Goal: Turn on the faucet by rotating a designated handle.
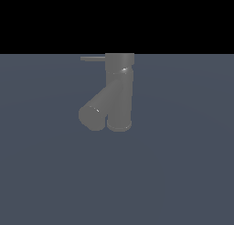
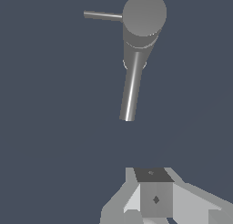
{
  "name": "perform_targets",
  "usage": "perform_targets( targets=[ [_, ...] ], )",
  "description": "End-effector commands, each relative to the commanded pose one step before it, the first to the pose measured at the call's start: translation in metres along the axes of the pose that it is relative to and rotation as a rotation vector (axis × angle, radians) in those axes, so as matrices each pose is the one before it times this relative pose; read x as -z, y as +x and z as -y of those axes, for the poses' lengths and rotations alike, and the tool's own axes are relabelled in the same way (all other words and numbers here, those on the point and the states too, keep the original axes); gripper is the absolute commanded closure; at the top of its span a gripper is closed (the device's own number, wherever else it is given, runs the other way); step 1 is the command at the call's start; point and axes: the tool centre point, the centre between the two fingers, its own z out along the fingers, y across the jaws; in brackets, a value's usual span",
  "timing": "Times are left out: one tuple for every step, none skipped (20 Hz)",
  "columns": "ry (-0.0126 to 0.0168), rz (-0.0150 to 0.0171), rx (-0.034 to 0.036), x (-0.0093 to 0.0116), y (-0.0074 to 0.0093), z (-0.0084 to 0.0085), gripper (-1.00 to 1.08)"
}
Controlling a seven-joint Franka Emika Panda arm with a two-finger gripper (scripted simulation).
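Claw (image 2: pixel 155 205): white and grey body, seen only in the wrist view; one boxy grey block with a small dark mark at its centre, pale angled faces on both sides. The fingertip end is in view at the picture's bottom, but whether the jaws stand apart or together cannot be told. Nothing is seen in its hold. Does not show in the exterior view.

Faucet (image 2: pixel 141 32): dull grey, ahead of the claw and well apart from it, with bare floor between. Upright thick cylinder topped by a round cap; in the exterior view (image 1: pixel 119 89) a second thick cylinder branches diagonally down toward the exterior view's left, giving a Y shape.

Handle (image 2: pixel 103 15): thin straight grey rod, jutting sideways from the cap, far from the claw and untouched by it. In the exterior view (image 1: pixel 93 59) it lies level, pointing to that view's left.

Floor (image 1: pixel 183 174): flat blue-grey surface under the faucet.
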Motion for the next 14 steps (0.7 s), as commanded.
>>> perform_targets(
  targets=[
    [0.01556,0.00562,-0.04737,-0.0016,0.01043,0.00219,1.08],
    [0.00658,0.00272,-0.02193,-0.00083,0.00474,0.00122,1.08],
    [0.00666,0.003,-0.02338,-0.00096,0.005,0.00139,1.08],
    [0.00663,0.00326,-0.02463,-0.0011,0.00522,0.00156,1.08],
    [0.00641,0.00343,-0.02531,-0.00123,0.0053,0.0017,1.08],
    [0.00606,0.00353,-0.02556,-0.00133,0.00529,0.00182,1.08],
    [0.0057,0.0036,-0.02575,-0.00143,0.00526,0.00194,1.08],
    [0.00534,0.00364,-0.02594,-0.00153,0.00523,0.00206,1.08],
    [0.00497,0.00367,-0.02612,-0.00163,0.00519,0.00217,1.08],
    [0.00461,0.00367,-0.0263,-0.00173,0.00515,0.00229,1.08],
    [0.00425,0.00365,-0.02647,-0.00183,0.00511,0.00241,1.08],
    [0.00389,0.00361,-0.02663,-0.00193,0.00506,0.00252,1.08],
    [0.00353,0.00355,-0.02677,-0.00203,0.005,0.00264,1.08],
    [0.00318,0.00347,-0.02693,-0.00212,0.00494,0.00275,1.08]
  ],
)
